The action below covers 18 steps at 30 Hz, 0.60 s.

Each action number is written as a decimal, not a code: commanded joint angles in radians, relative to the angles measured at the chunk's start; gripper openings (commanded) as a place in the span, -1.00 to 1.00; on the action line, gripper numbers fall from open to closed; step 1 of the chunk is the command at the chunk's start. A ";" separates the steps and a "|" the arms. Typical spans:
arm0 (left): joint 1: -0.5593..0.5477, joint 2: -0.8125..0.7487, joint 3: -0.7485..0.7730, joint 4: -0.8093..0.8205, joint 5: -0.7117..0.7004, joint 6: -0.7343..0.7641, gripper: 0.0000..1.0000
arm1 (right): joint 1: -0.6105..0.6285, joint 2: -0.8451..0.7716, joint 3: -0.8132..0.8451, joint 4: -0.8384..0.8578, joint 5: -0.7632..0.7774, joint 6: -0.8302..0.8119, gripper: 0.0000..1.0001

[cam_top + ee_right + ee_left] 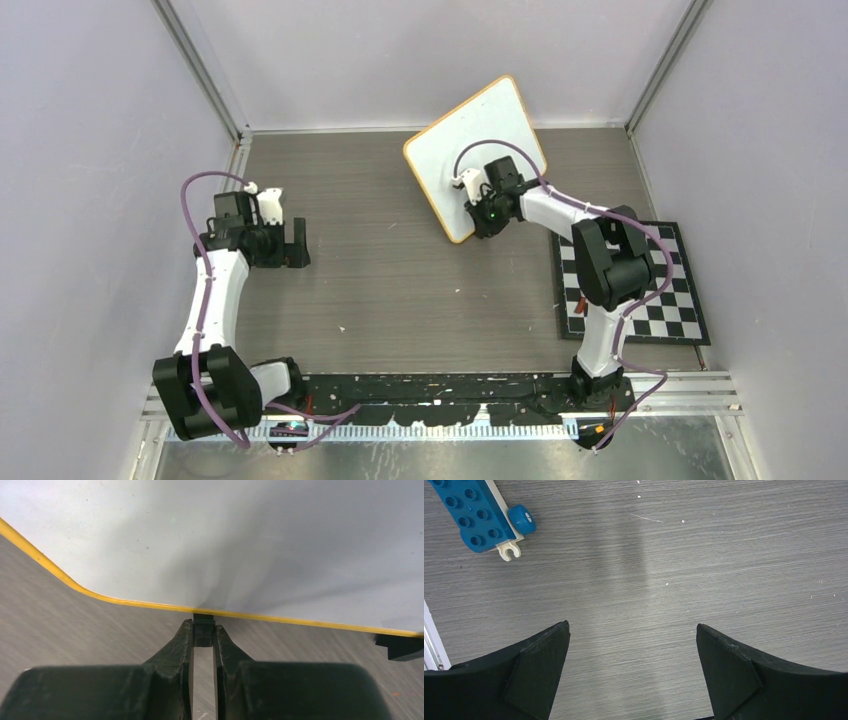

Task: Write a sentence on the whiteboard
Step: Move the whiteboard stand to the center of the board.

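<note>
The whiteboard [465, 140], its face blank, sits askew in the upper centre of the overhead frame. The right gripper [480, 215] is clenched on a small black foot [203, 621] at its yellow lower rim. At left, the left gripper [297, 245] hangs released over the grey table [400, 290], near a blue toy brick [474, 515].

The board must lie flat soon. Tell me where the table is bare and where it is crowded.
Bare: the middle of the table, between the left gripper, the whiteboard and the mat, and the far-left corner. Crowded: the right, where the right gripper pinches the whiteboard's near edge beside the mat. A blue brick lies near the left gripper.
</note>
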 commanded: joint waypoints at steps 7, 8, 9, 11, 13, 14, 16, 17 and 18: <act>0.030 -0.034 0.034 0.029 -0.002 -0.022 0.99 | 0.179 -0.152 -0.133 0.007 0.015 0.136 -0.99; 0.035 -0.035 0.033 0.029 0.001 -0.023 1.00 | 0.192 -0.158 -0.140 0.005 0.015 0.149 -0.99; 0.040 -0.038 0.031 0.032 0.003 -0.025 0.99 | 0.210 -0.169 -0.152 0.003 0.021 0.161 -0.99; 0.043 -0.036 0.035 0.034 0.005 -0.028 1.00 | 0.233 -0.187 -0.173 0.003 0.025 0.173 -0.99; 0.046 -0.035 0.039 0.029 0.004 -0.030 0.99 | 0.256 -0.204 -0.196 0.009 0.027 0.186 -0.99; 0.050 -0.038 0.039 0.029 0.007 -0.030 0.99 | 0.272 -0.211 -0.207 0.008 0.025 0.192 -0.99; 0.053 -0.044 0.038 0.029 0.011 -0.030 0.99 | 0.294 -0.223 -0.224 0.007 0.013 0.203 -0.99; 0.056 -0.046 0.037 0.029 0.014 -0.030 0.99 | 0.305 -0.228 -0.234 0.003 0.000 0.204 -0.99; 0.057 -0.049 0.037 0.030 0.012 -0.031 0.99 | 0.317 -0.234 -0.239 0.004 -0.004 0.204 -0.99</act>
